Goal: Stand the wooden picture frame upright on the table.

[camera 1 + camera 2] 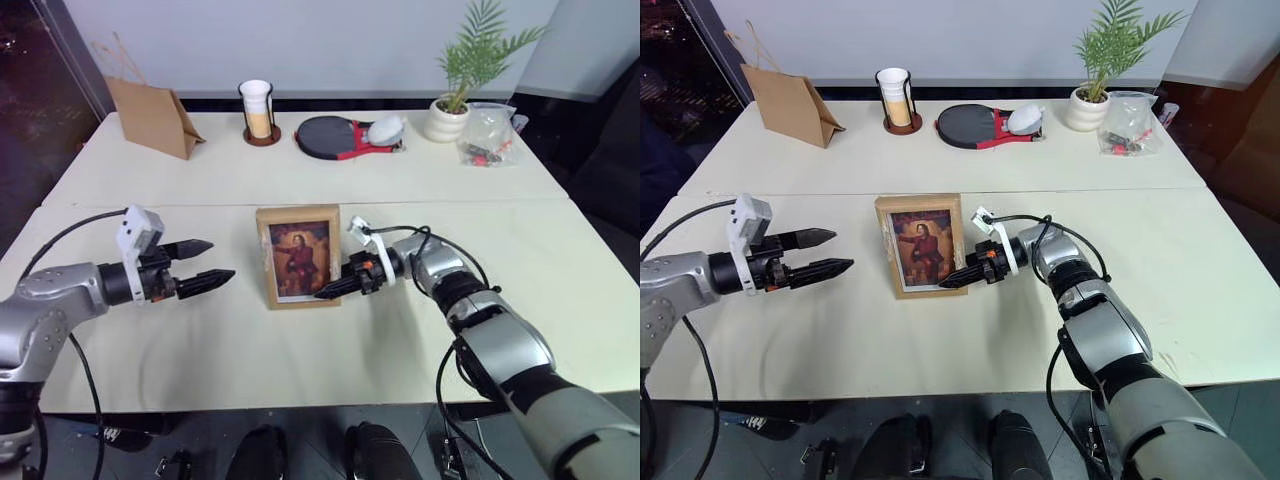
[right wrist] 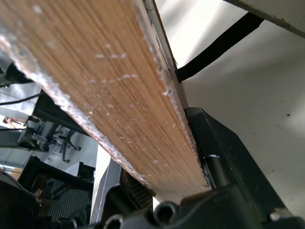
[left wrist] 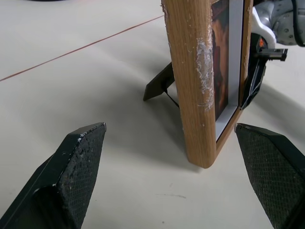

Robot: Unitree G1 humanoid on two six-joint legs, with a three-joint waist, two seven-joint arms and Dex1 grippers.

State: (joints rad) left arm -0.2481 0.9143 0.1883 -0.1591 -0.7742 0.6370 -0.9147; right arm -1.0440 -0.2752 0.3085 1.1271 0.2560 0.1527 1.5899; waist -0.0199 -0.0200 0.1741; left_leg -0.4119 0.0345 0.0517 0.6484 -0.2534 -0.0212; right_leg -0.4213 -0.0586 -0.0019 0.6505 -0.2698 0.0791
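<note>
Head views: the small light-wood picture frame [image 1: 298,256] stands upright on the cream-white bench [image 1: 300,170], its right edge clamped in the right claw [image 1: 335,287]; a jerky release could topple it. Left wrist view: the spread, empty left claw [image 3: 176,176] faces the frame's left edge, apart. Right wrist view: the black fingers [image 2: 224,152] pinch the frame's wood.

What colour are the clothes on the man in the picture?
Red, on the portrait in the wooden picture frame; the left eye view shows it best.

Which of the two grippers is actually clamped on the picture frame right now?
The right gripper: its fingers pinch the wooden picture frame's side edge. The left gripper hangs open beside the frame, touching nothing.
</note>
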